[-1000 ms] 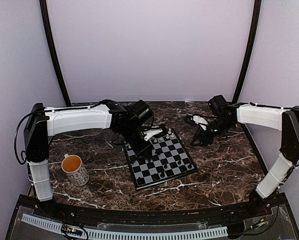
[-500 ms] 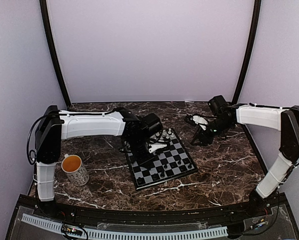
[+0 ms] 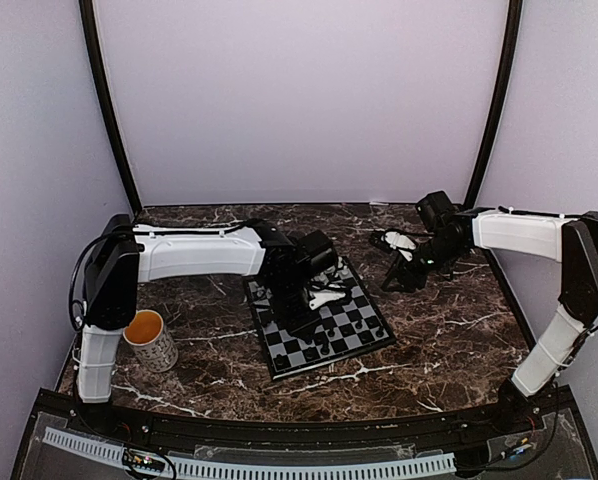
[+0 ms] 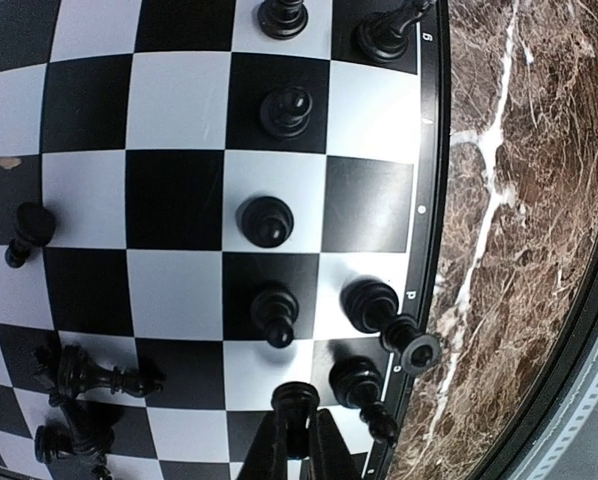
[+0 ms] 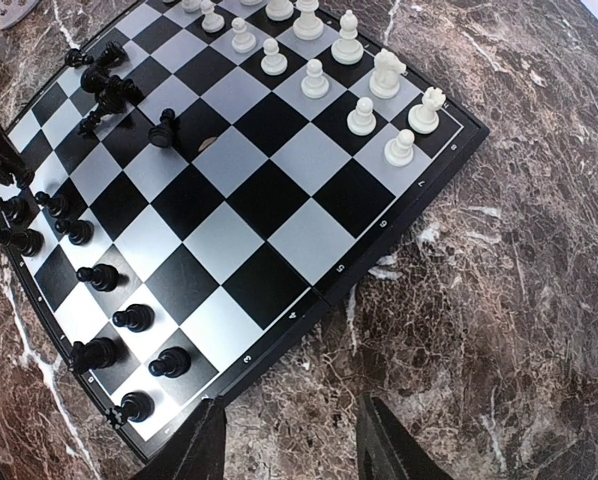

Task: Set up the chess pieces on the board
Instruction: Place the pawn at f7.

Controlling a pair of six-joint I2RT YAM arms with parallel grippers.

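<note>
Two arms: left gripper (image 4: 295, 445) over the board (image 5: 279, 235); right gripper (image 5: 294, 450) off it, at 2 o'clock in the top view.
Left gripper: clenched on a black piece (image 4: 295, 398), upright, at 6 o'clock in its wrist view, near the rim.
Right gripper: released, fingers apart above the marble tabletop (image 5: 499, 300).
Black pieces (image 5: 99, 275): mostly along the board's 8 o'clock edge in the right wrist view; a few lie toppled.
White pieces (image 5: 362, 115): toward 1 o'clock there.
Mug (image 3: 149, 340): 9 o'clock of the board.
</note>
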